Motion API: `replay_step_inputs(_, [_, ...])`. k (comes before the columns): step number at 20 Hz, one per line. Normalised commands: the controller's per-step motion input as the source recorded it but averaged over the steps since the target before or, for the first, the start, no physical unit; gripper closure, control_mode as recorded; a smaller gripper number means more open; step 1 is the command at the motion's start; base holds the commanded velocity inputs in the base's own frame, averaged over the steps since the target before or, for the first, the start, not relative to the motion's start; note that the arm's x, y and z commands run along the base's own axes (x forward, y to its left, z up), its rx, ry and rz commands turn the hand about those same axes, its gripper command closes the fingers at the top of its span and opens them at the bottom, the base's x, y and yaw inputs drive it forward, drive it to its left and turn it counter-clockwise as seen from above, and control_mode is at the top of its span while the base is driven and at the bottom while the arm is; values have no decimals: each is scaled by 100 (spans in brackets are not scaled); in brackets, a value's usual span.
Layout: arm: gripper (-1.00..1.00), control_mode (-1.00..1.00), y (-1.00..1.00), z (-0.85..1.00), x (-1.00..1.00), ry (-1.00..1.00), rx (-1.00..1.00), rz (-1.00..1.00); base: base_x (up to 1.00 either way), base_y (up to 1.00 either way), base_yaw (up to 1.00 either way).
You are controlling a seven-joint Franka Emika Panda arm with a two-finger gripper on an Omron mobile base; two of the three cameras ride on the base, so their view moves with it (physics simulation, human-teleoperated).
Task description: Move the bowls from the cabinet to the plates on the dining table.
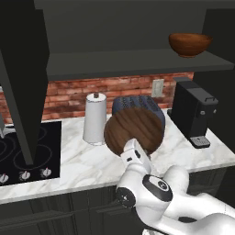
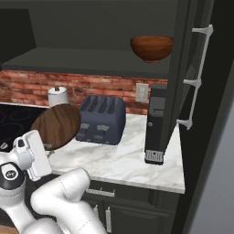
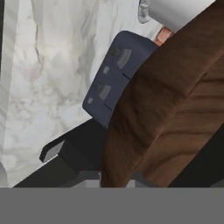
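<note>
We've got the gripper [image 3: 114, 177] clamped on the rim of one wooden bowl [image 1: 133, 131], held tilted on edge above the marble counter [image 1: 87, 160], just in front of the toaster [image 2: 102, 119] & paper towel roll [image 1: 95, 118]. 2nd bowl [image 1: 189, 44] sits upright on the open cabinet's [image 2: 183, 68] dark shelf [image 1: 133, 63], above the coffee machine [image 1: 193, 114].

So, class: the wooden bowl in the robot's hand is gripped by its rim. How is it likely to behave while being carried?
The bowl looks rigid, so it probably won't flex. Held on edge at the rim by the hand, it may swing or twist. Its smooth, rounded wall suggests it could slip from a narrow pinch, and would likely roll if it dropped onto the counter.
</note>
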Motion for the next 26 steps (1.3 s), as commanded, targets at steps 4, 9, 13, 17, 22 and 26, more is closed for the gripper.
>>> replay_step_inputs(4, [100, -100, -30, -13, 0, 0, 0, 0, 0, 0, 0])
replay_step_inputs(9, [100, -100, -16, -13, 0, 0, 0, 0, 0, 0, 0])
replay_step_inputs(13, [100, -100, -2, -13, 0, 0, 0, 0, 0, 0, 0])
replay_step_inputs(17, [100, 100, 0, 0, 0, 0, 0, 0, 0, -3, 0])
replay_step_inputs(22, [100, 100, 0, 0, 0, 0, 0, 0, -14, 0, 0])
replay_step_inputs(26, [100, 100, 0, 0, 0, 0, 0, 0, -51, 0, 0])
